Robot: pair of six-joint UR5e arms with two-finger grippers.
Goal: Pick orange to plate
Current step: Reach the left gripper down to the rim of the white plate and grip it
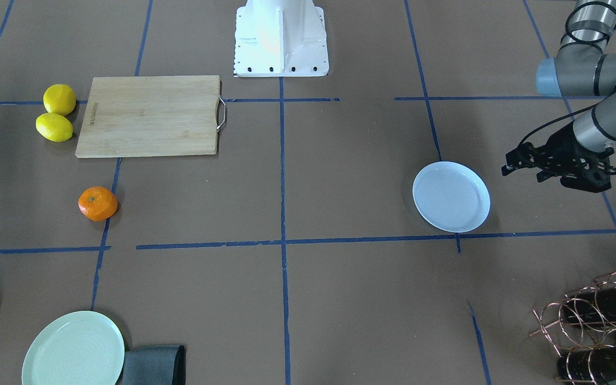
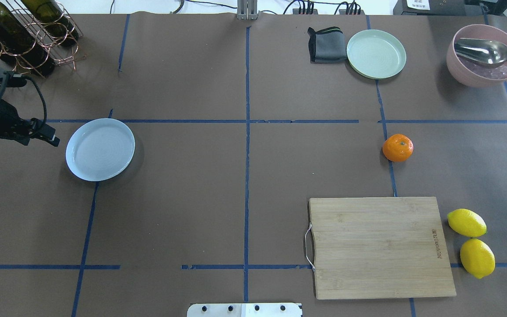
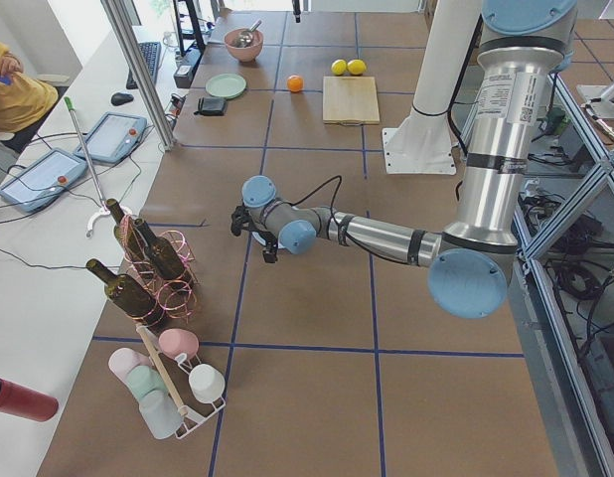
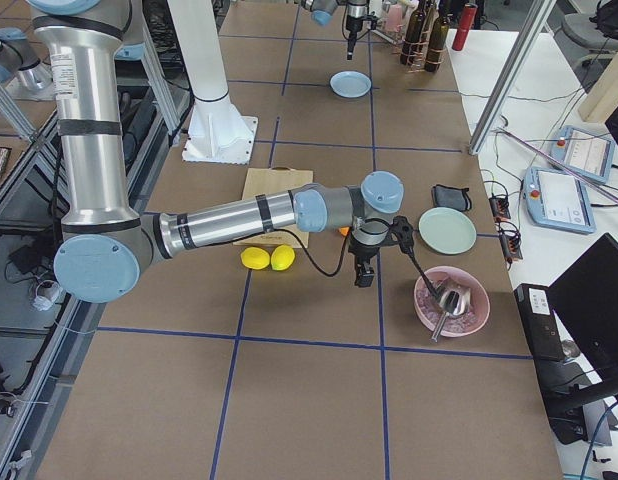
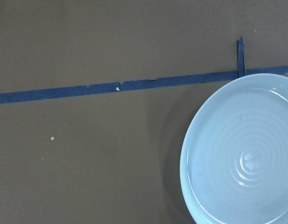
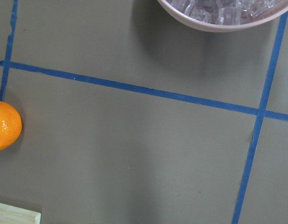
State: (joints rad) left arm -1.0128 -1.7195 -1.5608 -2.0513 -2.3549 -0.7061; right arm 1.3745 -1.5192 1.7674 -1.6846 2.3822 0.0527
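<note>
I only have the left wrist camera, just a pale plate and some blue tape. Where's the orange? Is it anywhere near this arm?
Observer: No. The orange is on the other half of the table, on the robot's right, just beyond the wooden cutting board.
Operator: Is it on a plate already?
Observer: No, it lies on the bare table, and all of the plate is empty.
Operator: Which pincer is closer to it?
Observer: The right pincer. It hangs above the table close to the orange, on the side toward the pink bowl. The left pincer is beside the plate.
</note>
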